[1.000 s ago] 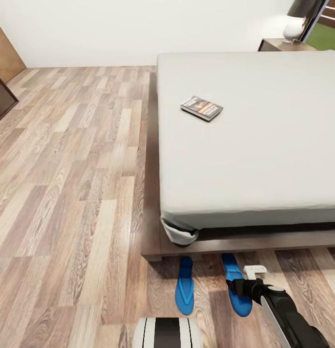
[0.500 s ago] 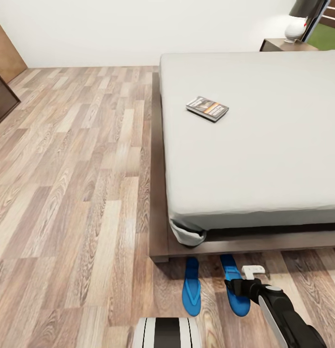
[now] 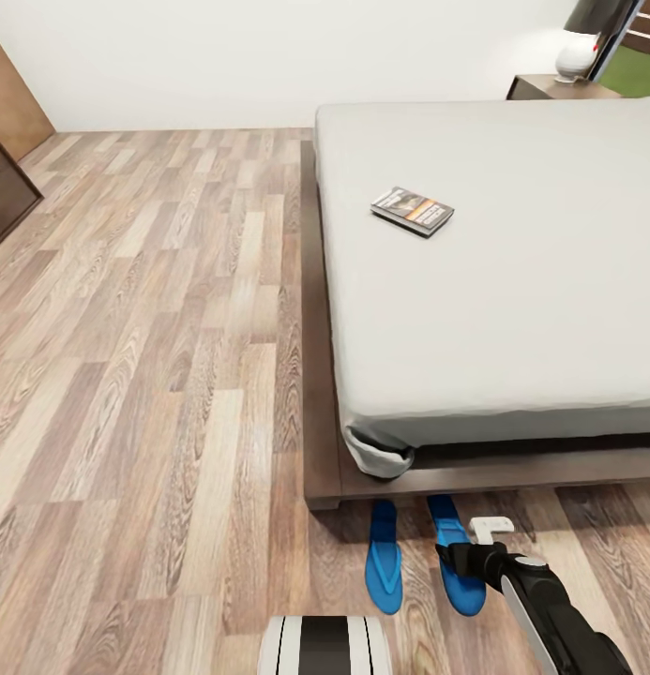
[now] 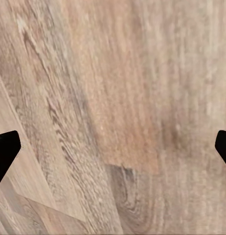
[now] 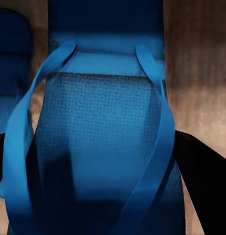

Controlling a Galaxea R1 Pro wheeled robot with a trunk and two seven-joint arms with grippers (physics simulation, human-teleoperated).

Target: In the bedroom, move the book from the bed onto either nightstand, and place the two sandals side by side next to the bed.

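The book [image 3: 412,210] lies flat on the light-grey mattress of the bed [image 3: 512,309], near its left side. Two blue sandals lie on the floor at the bed's foot, heels toward the frame. The left sandal [image 3: 385,555] lies free. My right gripper [image 3: 456,560] is shut on the right sandal [image 3: 453,534], whose straps and sole [image 5: 105,147] sit between the black fingers [image 5: 203,186] in the right wrist view. My left gripper [image 4: 113,152] is open over bare planks, its fingertips [image 4: 5,152] far apart. A nightstand [image 3: 550,87] stands beyond the bed's far right corner.
A white lamp [image 3: 576,54] sits on that nightstand. A dark cabinet [image 3: 6,192] stands at the left edge, with wood-plank floor [image 3: 156,356] between it and the bed. My own trunk [image 3: 325,647] shows at the bottom. A loose sheet corner [image 3: 376,455] hangs at the bed's near corner.
The camera has moved, so the bed, book and left sandal sit further right in the picture. The right sandal kept its place at my right gripper, and the gap between the sandals has narrowed.
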